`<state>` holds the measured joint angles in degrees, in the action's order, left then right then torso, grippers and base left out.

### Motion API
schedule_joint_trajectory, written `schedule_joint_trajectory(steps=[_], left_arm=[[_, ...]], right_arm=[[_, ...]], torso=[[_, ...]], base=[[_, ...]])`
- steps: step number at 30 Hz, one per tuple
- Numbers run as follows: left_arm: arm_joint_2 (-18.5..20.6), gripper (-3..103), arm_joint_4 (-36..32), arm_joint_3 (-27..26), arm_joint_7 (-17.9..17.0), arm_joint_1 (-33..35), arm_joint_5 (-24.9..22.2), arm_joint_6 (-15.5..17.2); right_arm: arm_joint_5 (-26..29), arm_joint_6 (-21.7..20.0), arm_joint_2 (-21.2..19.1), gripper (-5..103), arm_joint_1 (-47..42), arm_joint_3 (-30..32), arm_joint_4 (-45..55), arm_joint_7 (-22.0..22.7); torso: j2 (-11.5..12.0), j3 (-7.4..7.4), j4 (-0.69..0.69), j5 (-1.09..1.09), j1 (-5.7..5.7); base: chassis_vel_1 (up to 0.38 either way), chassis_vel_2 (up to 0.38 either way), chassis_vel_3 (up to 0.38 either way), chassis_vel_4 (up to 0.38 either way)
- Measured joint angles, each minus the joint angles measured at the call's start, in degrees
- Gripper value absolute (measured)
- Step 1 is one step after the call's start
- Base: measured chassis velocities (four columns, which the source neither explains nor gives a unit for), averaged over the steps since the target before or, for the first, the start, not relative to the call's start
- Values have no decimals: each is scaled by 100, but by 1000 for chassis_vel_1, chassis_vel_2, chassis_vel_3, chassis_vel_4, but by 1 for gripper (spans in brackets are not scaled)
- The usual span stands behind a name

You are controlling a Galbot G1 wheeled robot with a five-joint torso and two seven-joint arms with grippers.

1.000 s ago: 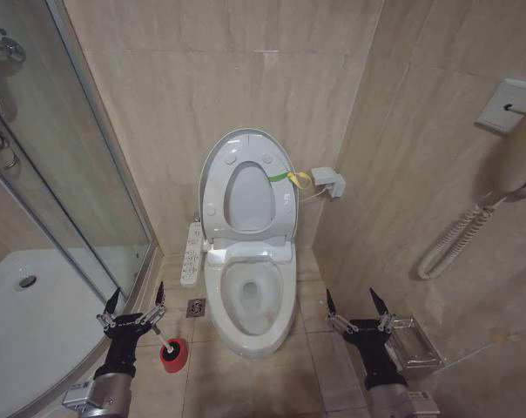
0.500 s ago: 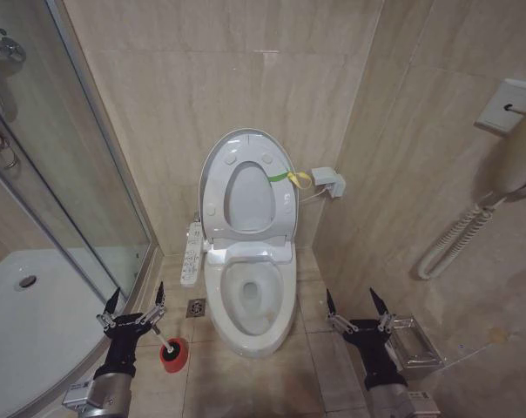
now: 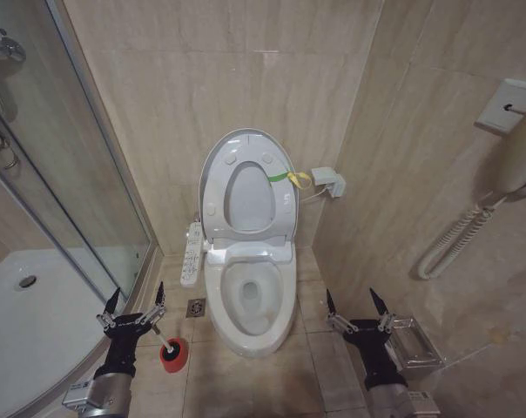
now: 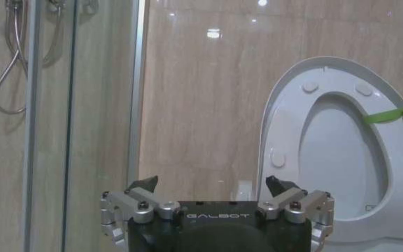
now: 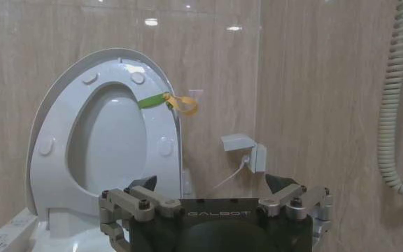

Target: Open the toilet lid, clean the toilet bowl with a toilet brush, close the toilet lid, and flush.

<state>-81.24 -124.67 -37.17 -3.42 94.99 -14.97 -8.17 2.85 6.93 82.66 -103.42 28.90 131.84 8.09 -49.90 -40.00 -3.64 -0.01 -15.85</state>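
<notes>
You are facing the toilet lid (image 3: 246, 187) standing open; both the left gripper (image 3: 134, 304) and right gripper (image 3: 354, 302) are hanging spread and empty, so fetching the toilet brush (image 3: 165, 346) needs your left.

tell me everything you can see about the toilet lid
The toilet lid is a large white glossy oval cover, plastic by its look. It stands raised, upright against the tiled wall, with the ring-shaped seat lifted against its inner face. A yellow-green band is tied at its edge on the robot's right, ending in a yellow loop. Below it the bowl lies open. Neither gripper touches it.
</notes>
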Motion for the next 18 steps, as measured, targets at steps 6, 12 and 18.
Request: schedule_joint_trajectory(steps=[6, 12, 18], left_arm=[[0, 100, 0, 0, 0, 0, 0, 0], [0, 100, 0, 0, 0, 0, 0, 0], [0, 100, 0, 0, 0, 0, 0, 0]], right_arm=[[0, 0, 0, 100, 0, 0, 0, 0], [0, 0, 0, 100, 0, 0, 0, 0], [0, 0, 0, 100, 0, 0, 0, 0]], torso=[[0, 0, 0, 0, 0], [0, 0, 0, 0, 0], [0, 0, 0, 0, 0]], base=[[0, 0, 0, 0], [0, 0, 0, 0], [0, 0, 0, 0]])
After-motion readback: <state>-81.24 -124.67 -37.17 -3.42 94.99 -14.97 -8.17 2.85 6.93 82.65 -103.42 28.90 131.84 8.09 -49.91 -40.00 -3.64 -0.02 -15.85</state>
